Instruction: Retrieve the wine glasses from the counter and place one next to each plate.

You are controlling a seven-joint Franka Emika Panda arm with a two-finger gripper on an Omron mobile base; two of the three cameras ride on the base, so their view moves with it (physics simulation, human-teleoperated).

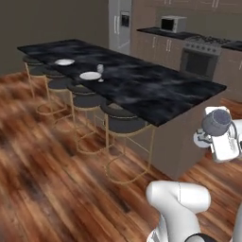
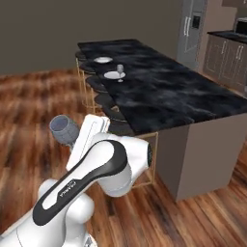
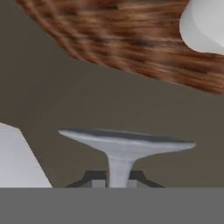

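Gripping one wine glass (image 3: 122,146), fingers (image 3: 94,178) clenched; another glass (image 1: 100,70) beside two plates (image 1: 90,75).

white arm folded up tight over its base, elbow bent, hand raised off to the side, gripper (image 3: 117,177) pinched nearly closed on the stem of a wine glass (image 1: 217,122); glass upright, foot toward the floor

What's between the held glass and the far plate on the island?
The near plate and the glass standing by it. The tool grips a glass by its stem, off the island's near end. The far plate has bare marble around it; the near plate already has a glass beside it.
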